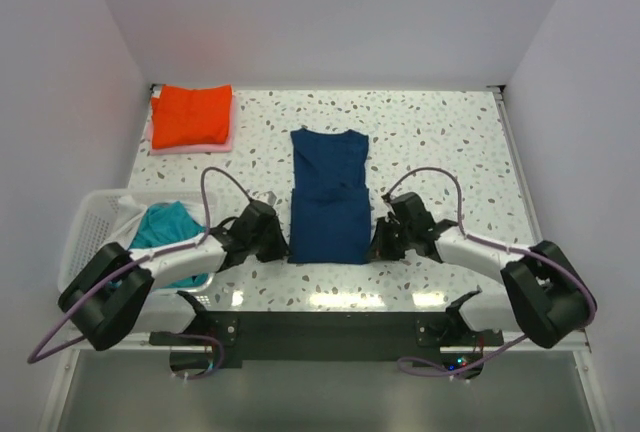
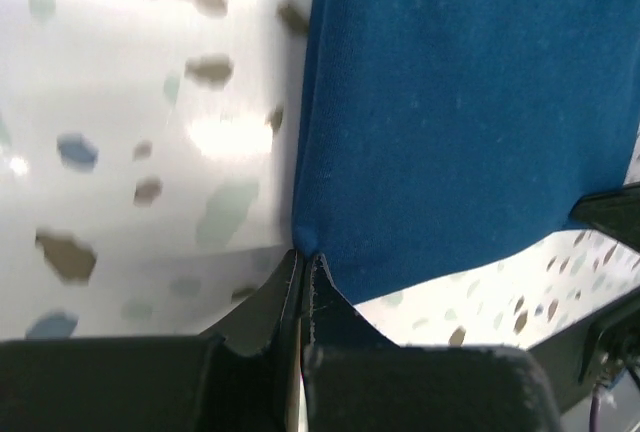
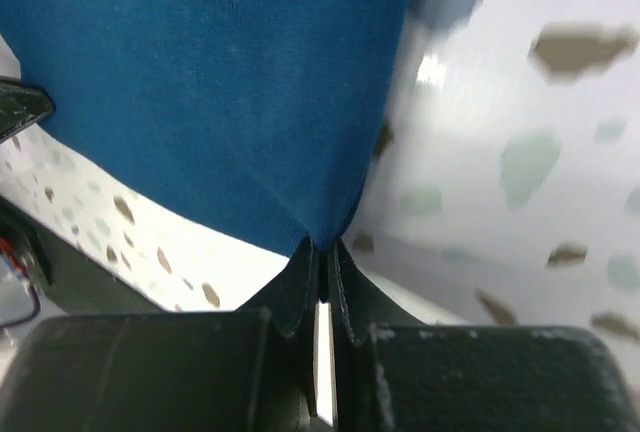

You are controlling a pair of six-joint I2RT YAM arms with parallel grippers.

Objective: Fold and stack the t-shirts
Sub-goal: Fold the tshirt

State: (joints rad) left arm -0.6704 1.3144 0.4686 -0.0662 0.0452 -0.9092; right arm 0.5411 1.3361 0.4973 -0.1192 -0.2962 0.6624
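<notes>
A navy t-shirt (image 1: 328,197) lies in the middle of the table, folded into a narrow strip with its near part doubled over. My left gripper (image 1: 283,249) is shut on its near left corner (image 2: 304,237). My right gripper (image 1: 376,247) is shut on its near right corner (image 3: 322,235). Both corners are pinched between the fingertips at table level. An orange-red folded t-shirt (image 1: 191,115) lies on a pink one (image 1: 226,142) at the far left. A teal t-shirt (image 1: 166,228) lies in the white basket (image 1: 88,224) on the left.
The speckled white table (image 1: 440,142) is walled at the back and both sides. The basket stands at the near left edge beside my left arm. The dark mounting bar (image 1: 330,327) runs along the near edge.
</notes>
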